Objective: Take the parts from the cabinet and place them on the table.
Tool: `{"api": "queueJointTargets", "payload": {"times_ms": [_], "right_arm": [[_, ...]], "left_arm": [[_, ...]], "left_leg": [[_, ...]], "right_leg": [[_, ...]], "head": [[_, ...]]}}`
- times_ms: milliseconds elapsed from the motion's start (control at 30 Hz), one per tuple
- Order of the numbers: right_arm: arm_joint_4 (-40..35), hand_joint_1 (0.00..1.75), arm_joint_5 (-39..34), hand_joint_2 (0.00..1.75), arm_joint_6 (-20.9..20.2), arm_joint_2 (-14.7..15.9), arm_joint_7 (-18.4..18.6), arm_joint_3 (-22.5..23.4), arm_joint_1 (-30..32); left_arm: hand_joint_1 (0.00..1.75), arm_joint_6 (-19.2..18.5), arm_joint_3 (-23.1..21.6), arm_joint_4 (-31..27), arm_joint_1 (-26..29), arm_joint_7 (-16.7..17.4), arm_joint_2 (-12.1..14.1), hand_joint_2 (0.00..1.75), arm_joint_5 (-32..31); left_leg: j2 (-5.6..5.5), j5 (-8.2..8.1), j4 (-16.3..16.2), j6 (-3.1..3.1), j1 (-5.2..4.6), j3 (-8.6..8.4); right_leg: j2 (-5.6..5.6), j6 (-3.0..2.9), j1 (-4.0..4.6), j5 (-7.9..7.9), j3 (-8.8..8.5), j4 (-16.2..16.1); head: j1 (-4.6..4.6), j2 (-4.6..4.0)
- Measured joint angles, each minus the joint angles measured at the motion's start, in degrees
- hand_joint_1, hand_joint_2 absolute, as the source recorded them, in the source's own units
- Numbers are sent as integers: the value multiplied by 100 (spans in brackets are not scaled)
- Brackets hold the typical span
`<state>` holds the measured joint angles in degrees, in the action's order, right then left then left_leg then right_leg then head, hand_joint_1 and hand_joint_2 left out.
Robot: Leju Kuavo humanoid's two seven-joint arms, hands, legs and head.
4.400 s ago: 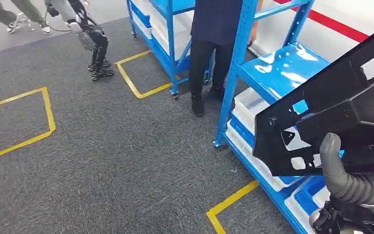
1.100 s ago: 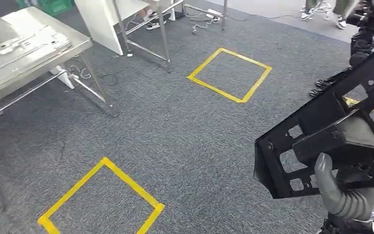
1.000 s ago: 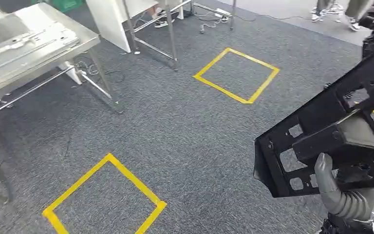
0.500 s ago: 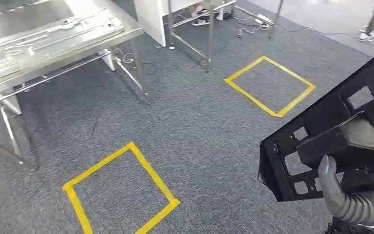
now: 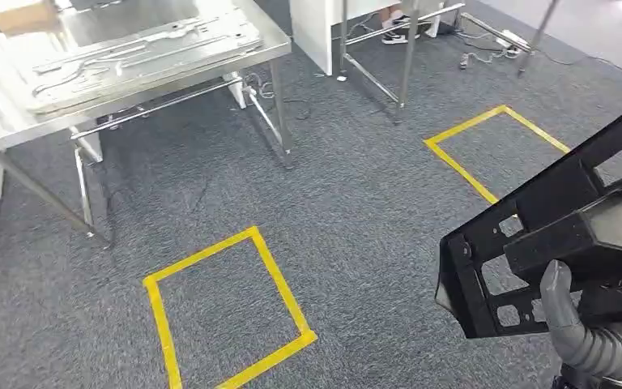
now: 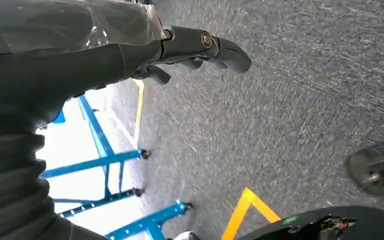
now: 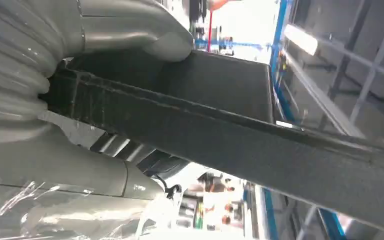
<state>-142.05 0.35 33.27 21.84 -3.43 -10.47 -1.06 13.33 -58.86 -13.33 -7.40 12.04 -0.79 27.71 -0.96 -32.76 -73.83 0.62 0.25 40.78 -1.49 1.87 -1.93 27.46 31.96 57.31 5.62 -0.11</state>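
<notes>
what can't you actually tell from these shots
- Black part: the head view's right edge cuts off its far end.
- Right hand: the part hides its fingers; the thumb shows.
- Metal pieces on the steel table: too small to identify.
- Left hand: holds nothing; blurred floor behind.

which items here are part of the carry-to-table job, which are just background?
Job:
- black perforated metal part, gripped by the right hand
- steel table, the drop-off, with metal panels already lying on it

Background:
- yellow tape squares on the grey carpet
- second table frame with cables beside it
- blue rack legs, seen past the empty left hand
</notes>
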Motion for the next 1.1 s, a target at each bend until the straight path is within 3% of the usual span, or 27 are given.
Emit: {"api": "queueJointTargets", "payload": {"times_ms": [33,100,133,167,200,267,333,367,400,433,467,533,600,633,667,700,733,833,867,900,933,1000,1033,1067,1100], "right_arm": [[0,175,-24,175,0,-2,0,13,9],[0,175,-37,175,22,-2,0,22,4],[0,175,-42,175,37,-2,0,31,0],[-2,175,-48,175,59,-2,0,44,2],[-2,175,-59,175,83,-2,0,57,1],[-2,175,-103,175,140,13,37,123,7],[-2,175,-113,175,157,22,63,157,-3],[-2,175,-136,175,177,39,83,188,8],[-2,175,-149,175,181,44,105,214,1],[-4,175,-149,175,192,55,107,252,5],[-4,175,-164,175,192,74,140,287,9],[-4,175,-212,175,186,81,184,302,-4],[-2,175,-258,175,170,81,201,302,-59],[-2,175,-280,175,155,83,227,302,-122],[-2,175,-300,175,153,83,236,302,-173],[11,175,-326,175,146,83,245,302,-207],[11,175,-343,175,118,90,267,297,-273],[53,175,-396,175,70,87,293,269,-480],[70,175,-404,175,55,90,302,260,-557],[85,175,-415,175,52,92,308,258,-600],[103,175,-415,175,50,83,308,245,-634],[129,175,-415,175,50,85,308,214,-683],[144,175,-413,175,52,83,308,203,-698],[164,175,-413,175,52,83,308,188,-710],[181,175,-411,175,52,83,308,164,-732]], "left_arm": [[0,0,-15,0,-3,4,0,175,0],[0,0,-26,0,5,7,0,175,4],[0,0,-31,0,9,11,0,175,4],[0,0,-31,0,11,15,0,175,7],[0,0,-31,0,2,15,7,175,7],[0,0,-35,0,-2,15,-13,175,7],[0,0,-35,0,19,13,-13,175,3],[0,0,-35,0,37,13,-24,175,-7],[0,-2,-37,2,31,22,-24,175,-7],[0,-4,-39,2,22,20,-26,175,-9],[0,-4,-42,0,14,20,-57,175,-9],[0,2,-44,0,15,11,-77,175,9],[0,22,-42,2,15,-4,-74,175,42],[0,33,-42,2,16,-11,-74,175,55],[0,37,-42,2,11,-20,-74,175,66],[0,53,-42,7,1,-22,-52,175,101],[0,61,-42,7,-16,-22,-52,175,124],[0,85,-37,7,16,-85,-29,175,210],[0,101,-28,9,27,-123,7,175,247],[0,101,-29,9,23,-136,4,175,251],[0,101,-26,9,18,-149,4,175,271],[0,101,-22,9,10,-157,4,175,297],[0,101,-18,9,12,-162,4,175,304],[0,101,-15,9,17,-173,4,175,319],[0,94,-11,9,19,-188,4,175,334]], "left_leg": [[3,38,-81,23,-7,47],[21,322,447,101,-46,-225],[130,618,1128,189,-104,-586],[366,794,1656,287,-168,-869],[630,696,1782,365,-240,-915],[527,760,1861,296,-243,-913],[385,784,1913,293,-234,-929],[335,831,1959,294,-164,-1015],[269,829,1964,320,-148,-1017],[220,839,1961,345,-136,-1018],[135,839,1962,346,-128,-1016],[-35,839,1959,344,-116,-1020],[-191,837,1951,328,-80,-1034],[-311,818,1933,284,-42,-1056],[-399,790,1889,232,-20,-1049],[-462,766,1847,186,-34,-1010],[-552,762,1798,151,-30,-952],[-734,822,1849,100,-5,-891],[-627,790,1801,83,-3,-884],[-361,701,1649,57,-32,-803],[-106,461,1156,5,-25,-558],[17,112,244,-18,-22,-81],[26,42,-40,-7,-22,77],[30,122,-62,29,-32,112],[33,298,221,81,-61,-13]], "right_leg": [[-88,-12,20,9,-8,0],[-198,-23,52,22,-35,0],[-276,-29,80,38,-69,-2],[-331,-34,84,48,-95,-14],[-377,-26,100,53,-111,-30],[-469,3,99,70,-99,-38],[-598,48,119,88,-158,-55],[-365,78,70,153,-152,26],[-110,84,93,284,-75,207],[57,88,70,561,153,694],[116,98,79,797,427,1234],[121,128,68,900,757,1813],[123,151,52,595,629,1460],[192,203,9,210,323,793],[385,272,-57,-39,83,280],[696,317,-115,5,-8,69],[628,197,-91,-14,9,46],[397,84,-58,-23,16,45],[296,54,-63,-27,-8,31],[249,27,-57,-23,-24,20],[166,10,-45,-13,-30,19],[18,-6,-15,1,-29,20],[-44,-16,-2,8,-28,20],[-138,-22,27,14,-36,19],[-199,-28,54,21,-46,17]], "head": [[0,0],[0,0],[0,2],[0,0],[-2,0],[-4,0],[-2,0],[-4,2],[-11,0],[-15,2],[-13,2],[-15,2],[-15,2],[-15,2],[-18,0],[-22,0],[-24,2],[-22,0],[-22,2],[-20,0],[-22,2],[-22,0],[-22,2],[-22,0],[-22,2]]}}
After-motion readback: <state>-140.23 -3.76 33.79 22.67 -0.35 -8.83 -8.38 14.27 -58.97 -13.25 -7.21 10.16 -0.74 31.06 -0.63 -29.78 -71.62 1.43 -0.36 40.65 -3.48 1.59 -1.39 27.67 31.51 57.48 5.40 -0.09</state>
